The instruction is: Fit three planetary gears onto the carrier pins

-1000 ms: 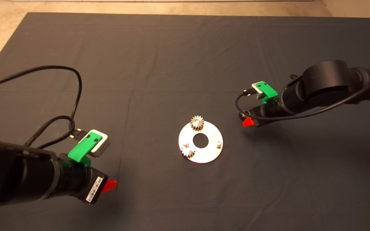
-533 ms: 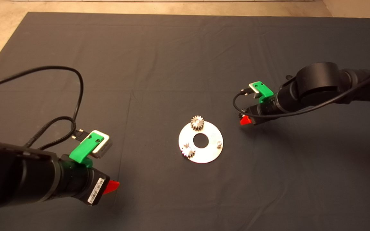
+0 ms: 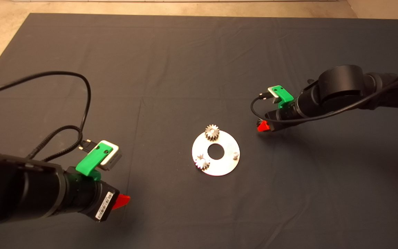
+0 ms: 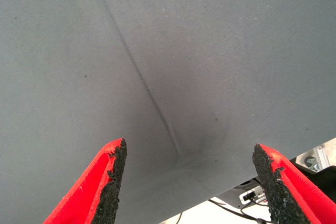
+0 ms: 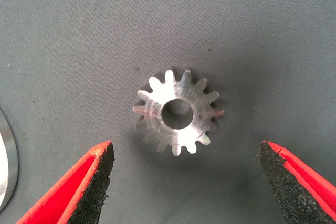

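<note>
two of the three small silvery-grey steel toothed gears are already sitting on the flat round silver plate (image 3: 224,166) with the large central hole, which is lying on the dark mat (image 3: 171,69) a little toward its near edge: one gear (image 3: 212,132) is sitting on the pin at the plate's far rim, and a second gear (image 3: 202,162) is sitting on the pin at the plate's near-left rim. the third short silver pin (image 3: 235,155), at the plate's right side, is standing bare, so by my judgement the task is about two thirds done. the remaining gear (image 5: 178,112) is lying flat on the mat, bore upward, to the right of the plate and apart from it; in the head view it is partly hidden under the right arm. the right green gripper (image 5: 186,182) with red fingers is hovering directly above that gear, its black pads spread wide to either side and touching nothing, so the gear is not yet being gripped. the plate's rim is just showing at the edge of the right wrist view, so the gear is lying near the plate. the left green gripper (image 4: 191,182) is waiting over bare mat toward the near left corner, its fingers likewise spread wide and holding nothing. what is left, as i judge it, is closing on the loose gear, lifting it, carrying it across to the bare pin and lowering its bore over that pin.
</note>
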Robot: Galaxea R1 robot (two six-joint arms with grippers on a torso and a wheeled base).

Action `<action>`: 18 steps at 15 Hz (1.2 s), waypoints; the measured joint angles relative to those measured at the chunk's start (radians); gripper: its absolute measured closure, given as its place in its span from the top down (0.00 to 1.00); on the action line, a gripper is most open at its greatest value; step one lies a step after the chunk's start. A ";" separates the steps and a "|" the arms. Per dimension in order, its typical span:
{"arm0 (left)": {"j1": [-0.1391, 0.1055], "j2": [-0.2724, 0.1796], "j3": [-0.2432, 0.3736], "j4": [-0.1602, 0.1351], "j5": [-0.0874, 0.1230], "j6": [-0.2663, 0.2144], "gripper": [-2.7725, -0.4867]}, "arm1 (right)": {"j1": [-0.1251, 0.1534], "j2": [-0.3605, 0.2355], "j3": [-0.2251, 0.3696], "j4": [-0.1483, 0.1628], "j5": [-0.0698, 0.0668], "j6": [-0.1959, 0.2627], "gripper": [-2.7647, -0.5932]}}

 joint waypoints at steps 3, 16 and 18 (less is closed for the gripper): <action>0.000 0.000 0.000 0.000 -0.019 0.000 0.51 | 0.000 0.000 -0.004 -0.007 0.001 0.000 0.67; 0.000 -0.003 0.000 0.000 -0.021 0.002 0.51 | -0.049 0.007 -0.025 -0.037 0.074 0.000 0.67; 0.000 -0.003 0.000 0.000 -0.035 0.002 0.51 | -0.049 0.011 -0.025 -0.037 0.077 0.000 0.67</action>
